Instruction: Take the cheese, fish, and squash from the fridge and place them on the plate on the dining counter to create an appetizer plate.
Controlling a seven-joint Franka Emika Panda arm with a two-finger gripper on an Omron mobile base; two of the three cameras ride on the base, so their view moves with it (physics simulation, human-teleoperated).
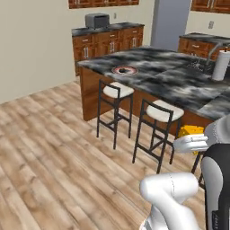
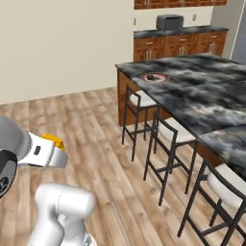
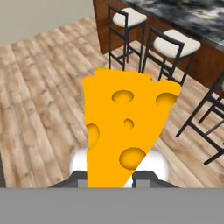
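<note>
While the jaws clamp its narrow end, the cheese [image 3: 124, 131] points lengthwise away.

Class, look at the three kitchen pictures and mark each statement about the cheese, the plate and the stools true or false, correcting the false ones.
1. The gripper holds the cheese. True.
2. The cheese lies on the plate. False: it is in the gripper, over the wooden floor.
3. The plate sits on the dining counter. True.
4. The plate is bare. False: a small dark thing lies at its centre.
5. The stools have red seats. False: white.
</note>
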